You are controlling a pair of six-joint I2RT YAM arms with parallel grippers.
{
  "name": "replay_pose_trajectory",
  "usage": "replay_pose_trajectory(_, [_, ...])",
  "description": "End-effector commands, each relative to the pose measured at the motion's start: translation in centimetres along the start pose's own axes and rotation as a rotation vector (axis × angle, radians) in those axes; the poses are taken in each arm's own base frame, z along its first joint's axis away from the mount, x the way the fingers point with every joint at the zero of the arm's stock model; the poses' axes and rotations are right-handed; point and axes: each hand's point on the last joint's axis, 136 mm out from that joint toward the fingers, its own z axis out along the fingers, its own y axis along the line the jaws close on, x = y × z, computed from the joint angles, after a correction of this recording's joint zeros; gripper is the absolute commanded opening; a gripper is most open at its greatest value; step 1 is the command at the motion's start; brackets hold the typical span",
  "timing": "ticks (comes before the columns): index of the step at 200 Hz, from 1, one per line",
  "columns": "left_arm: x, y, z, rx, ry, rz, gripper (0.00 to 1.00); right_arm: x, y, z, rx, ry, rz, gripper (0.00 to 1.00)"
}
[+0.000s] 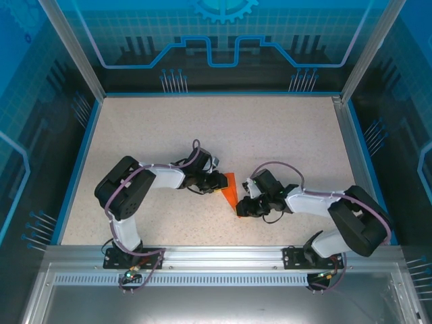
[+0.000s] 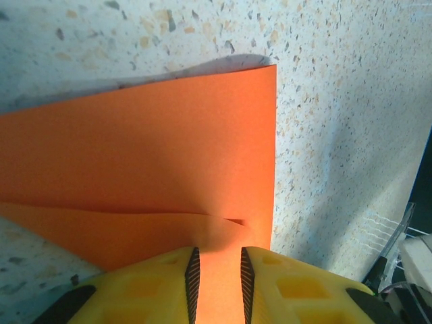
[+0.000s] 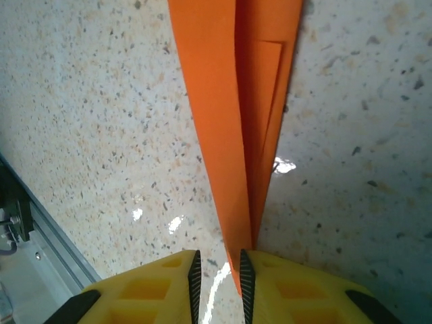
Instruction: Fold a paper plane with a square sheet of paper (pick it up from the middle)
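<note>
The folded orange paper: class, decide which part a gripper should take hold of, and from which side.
Probably the narrow pointed end of the folded orange paper, where its layers close into one thin edge. Come in along the crease from the tip's side, as the right gripper sits, one finger either side of the layers. The wider end shows a loose flap that could spread.

The square sheet of paper (image 2: 135, 155) is being cut off at the left wrist view's left edge and the right wrist view's top; from above its ends are being covered by the left gripper (image 1: 219, 183) and right gripper (image 1: 243, 208), grip unreadable there
</note>
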Motion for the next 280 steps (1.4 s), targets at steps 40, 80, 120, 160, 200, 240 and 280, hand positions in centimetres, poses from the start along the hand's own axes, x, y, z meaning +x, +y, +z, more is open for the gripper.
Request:
replay_pose_trajectory(40, [1.9,5.0,2.0,-0.154,0.042,-0.035,0.27,-0.4,1.0,1.5,-0.025,0.044,-0.010,0.25])
replay_pose_trajectory(80, [1.9,4.9,1.9,-0.156,0.043,-0.027,0.27,3.0,-1.5,3.1,0.027,0.110,0.033,0.24])
replay_pose_trajectory(120, [1.4,4.3,1.7,-0.152,0.036,-0.018,0.27,0.8,0.7,1.1,0.009,0.015,-0.048,0.23])
replay_pose_trajectory(160, [1.0,3.6,1.7,-0.137,0.029,-0.013,0.27,-2.7,3.8,0.7,-0.061,-0.068,-0.115,0.23])
replay_pose_trajectory(200, [0.7,3.1,1.6,-0.124,0.026,-0.012,0.27,-2.9,2.1,3.6,-0.043,-0.029,-0.050,0.19])
replay_pose_trajectory(240, [0.1,2.2,1.0,-0.122,0.005,0.008,0.28,-0.2,-1.1,4.2,0.018,0.016,0.006,0.16])
replay_pose_trajectory(280, [-2.5,1.5,0.0,-0.128,-0.056,0.038,0.29,1.9,-3.4,4.0,0.040,0.049,0.059,0.16])
